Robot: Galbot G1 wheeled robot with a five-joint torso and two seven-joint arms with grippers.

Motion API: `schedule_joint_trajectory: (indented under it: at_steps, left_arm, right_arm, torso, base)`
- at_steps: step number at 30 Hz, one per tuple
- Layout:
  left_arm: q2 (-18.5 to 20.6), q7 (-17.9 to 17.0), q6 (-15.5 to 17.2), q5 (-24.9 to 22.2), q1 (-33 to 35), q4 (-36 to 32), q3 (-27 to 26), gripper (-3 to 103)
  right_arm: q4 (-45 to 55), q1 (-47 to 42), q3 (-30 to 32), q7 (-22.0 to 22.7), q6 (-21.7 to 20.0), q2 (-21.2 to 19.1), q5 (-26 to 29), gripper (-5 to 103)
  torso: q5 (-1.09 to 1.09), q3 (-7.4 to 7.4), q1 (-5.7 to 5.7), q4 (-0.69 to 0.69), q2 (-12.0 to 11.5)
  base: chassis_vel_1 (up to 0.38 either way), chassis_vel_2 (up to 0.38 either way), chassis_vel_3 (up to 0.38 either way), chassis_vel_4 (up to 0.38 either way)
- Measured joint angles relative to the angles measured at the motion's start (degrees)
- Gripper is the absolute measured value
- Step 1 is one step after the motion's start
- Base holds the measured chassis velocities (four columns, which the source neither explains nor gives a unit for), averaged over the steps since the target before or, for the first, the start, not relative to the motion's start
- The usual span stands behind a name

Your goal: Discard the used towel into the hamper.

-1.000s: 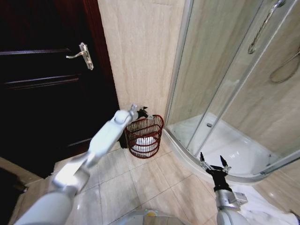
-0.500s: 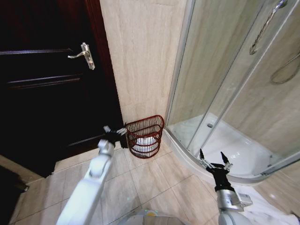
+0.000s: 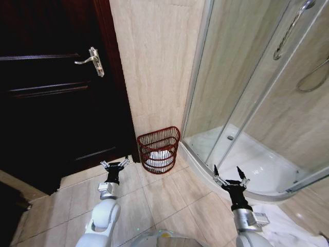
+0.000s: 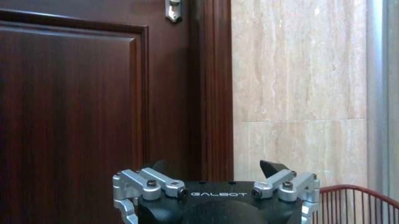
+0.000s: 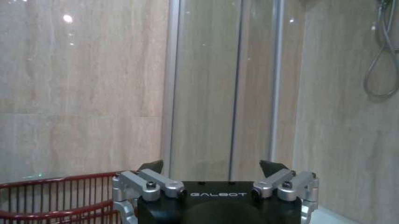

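The hamper [image 3: 159,149], a small dark red wire basket, stands on the floor against the beige wall between the door and the shower. A white towel [image 3: 160,156] lies inside it at the bottom. My left gripper [image 3: 115,164] is open and empty, at about the height of the hamper's rim, to the left of it and apart from it. On the right, near the shower base, my right gripper [image 3: 229,175] stands open and empty too. The hamper's rim [image 4: 365,196] shows in the left wrist view beside the left gripper [image 4: 216,167], and the hamper [image 5: 59,196] also appears in the right wrist view by the right gripper [image 5: 212,167].
A dark wooden door [image 3: 51,92] with a metal handle [image 3: 91,58] fills the left. A glass shower enclosure [image 3: 247,92] with a raised white base [image 3: 241,159] takes up the right. White cloth [image 3: 293,226] lies on the floor at the lower right. Beige floor tiles [image 3: 164,200] stretch between the arms.
My left arm has drawn back from above the hamper and moved across to the left of it, gripper open. The right gripper shifted slightly left.
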Motion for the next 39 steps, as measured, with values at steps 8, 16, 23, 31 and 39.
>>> schedule_joint_trajectory:
  at_steps: [8, 16, 23, 31, 39]
  left_arm:
    - [0.4, 0.8, 0.6, 0.2, -0.6, -0.1, -1.5, 100]
    - [1.8, 1.8, 1.3, -1.4, -0.1, 0.2, -4.3, 100]
    - [1.0, 1.5, 1.5, -0.5, 0.0, 0.3, -1.7, 100]
    - [0.4, 1.4, 1.5, 1.4, 0.0, 0.6, -0.4, 100]
    - [0.3, 1.3, 1.7, 2.5, 0.4, 0.7, 0.5, 100]
  right_arm:
    - [1.0, -1.1, 0.8, -0.8, 0.0, 0.0, 0.4, 100]
    - [-0.4, -1.7, 1.3, -1.3, 1.1, 0.0, 0.6, 100]
    - [-0.7, -2.0, 1.3, -1.3, 1.6, 0.0, 0.7, 100]
    - [-0.9, -2.7, 1.4, -0.4, 3.0, 0.0, 1.2, 100]
    - [-1.4, -3.2, 1.3, -0.1, 3.8, 0.0, 1.2, 100]
  torso:
    - [-0.01, 0.00, 0.00, 0.00, 0.0]
    - [-0.01, 0.00, 0.01, 0.00, 0.0]
    - [0.01, 0.00, 0.00, 0.01, 0.0]
    - [0.00, 0.00, 0.00, 0.01, 0.0]
    - [0.00, 0.00, 0.00, 0.00, 0.0]
  base:
    - [0.000, 0.000, 0.000, 0.000]
    - [-0.064, -0.083, 0.063, 0.074]
    - [-0.130, -0.192, 0.129, 0.194]
    - [-0.091, -0.140, 0.084, 0.147]
    - [-0.053, -0.146, 0.032, 0.105]
